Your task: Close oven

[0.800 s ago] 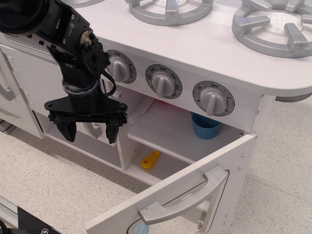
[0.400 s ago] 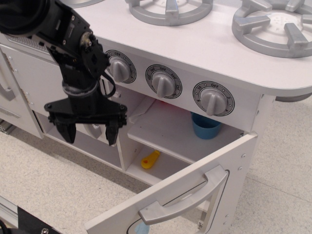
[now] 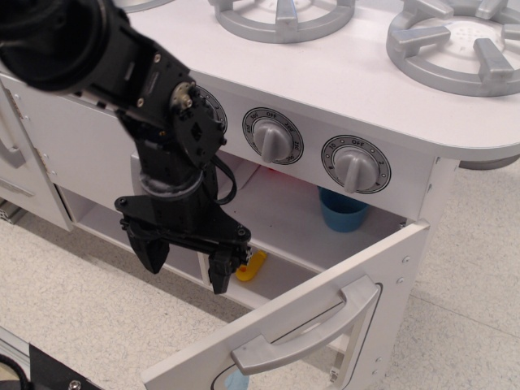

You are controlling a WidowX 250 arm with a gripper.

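The empty hand, fingers spread wide, hangs left of the open oven door.

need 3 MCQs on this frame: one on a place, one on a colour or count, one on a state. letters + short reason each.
1. Where is the blue cup?
A. On the oven's inner shelf
B. On the stovetop
C. On the floor

2. How many knobs show in full on the front panel?
A. One
B. Two
C. Four

3. What state is the oven door in?
A. Shut flush
B. Swung open
C. Taken off

Key:
1 A: the blue cup stands on the shelf inside the oven, below the right knob.
2 B: the right knob and the middle knob show whole; the arm covers most of a third one to their left.
3 B: the oven door hangs open with its grey handle facing out, and the gripper, fingers spread, holds nothing beside the yellow piece.
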